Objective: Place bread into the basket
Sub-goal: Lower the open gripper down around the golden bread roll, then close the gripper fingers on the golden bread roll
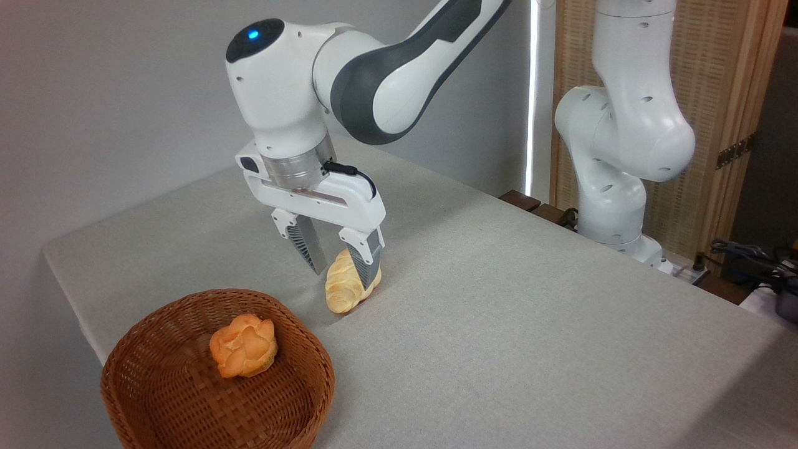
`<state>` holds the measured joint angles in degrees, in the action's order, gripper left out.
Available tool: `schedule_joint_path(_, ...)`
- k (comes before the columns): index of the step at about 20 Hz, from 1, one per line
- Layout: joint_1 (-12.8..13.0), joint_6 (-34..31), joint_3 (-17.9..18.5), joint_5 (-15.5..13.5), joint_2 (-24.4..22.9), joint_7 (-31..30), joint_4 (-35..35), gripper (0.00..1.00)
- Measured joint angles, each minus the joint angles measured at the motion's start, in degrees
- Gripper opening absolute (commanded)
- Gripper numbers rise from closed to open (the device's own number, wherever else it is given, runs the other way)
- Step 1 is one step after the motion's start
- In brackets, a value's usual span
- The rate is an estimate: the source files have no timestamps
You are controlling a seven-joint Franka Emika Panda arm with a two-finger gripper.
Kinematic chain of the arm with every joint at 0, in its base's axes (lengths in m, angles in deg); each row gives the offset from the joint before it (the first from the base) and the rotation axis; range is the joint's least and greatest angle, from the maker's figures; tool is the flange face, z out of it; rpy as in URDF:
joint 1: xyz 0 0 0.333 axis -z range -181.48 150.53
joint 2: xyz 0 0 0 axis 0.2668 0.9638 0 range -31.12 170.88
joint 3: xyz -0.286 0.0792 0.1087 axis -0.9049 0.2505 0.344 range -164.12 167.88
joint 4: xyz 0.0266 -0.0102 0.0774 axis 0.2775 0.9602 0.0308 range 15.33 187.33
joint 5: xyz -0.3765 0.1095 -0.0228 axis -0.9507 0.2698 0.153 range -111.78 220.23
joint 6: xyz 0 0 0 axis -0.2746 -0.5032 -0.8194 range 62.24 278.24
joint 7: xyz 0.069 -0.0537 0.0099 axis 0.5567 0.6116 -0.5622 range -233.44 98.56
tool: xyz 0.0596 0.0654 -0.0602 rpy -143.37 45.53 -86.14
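Straddling the bread (346, 284) on the table (530, 324), the gripper (341, 267) is looking spread, probably pre-pinch, lining up a lift toward the basket (156, 386).

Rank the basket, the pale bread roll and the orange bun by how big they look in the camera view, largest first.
1. basket, by far the widest.
2 and 3. bread and orange bun: they look alike in size; the bun is nearer the camera and a finger hides part of the bread, so unranked.
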<state>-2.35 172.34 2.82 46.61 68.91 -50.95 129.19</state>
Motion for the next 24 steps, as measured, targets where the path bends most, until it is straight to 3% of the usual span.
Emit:
schedule_joint_path(6, 1.12, 0.5, -0.09, 0.0, 1.18, -0.01, 0.86, 1.0)
schedule_joint_path(24, 0.84, 1.78, -1.27, 0.0, 2.57, -0.01, -0.88, 1.0)
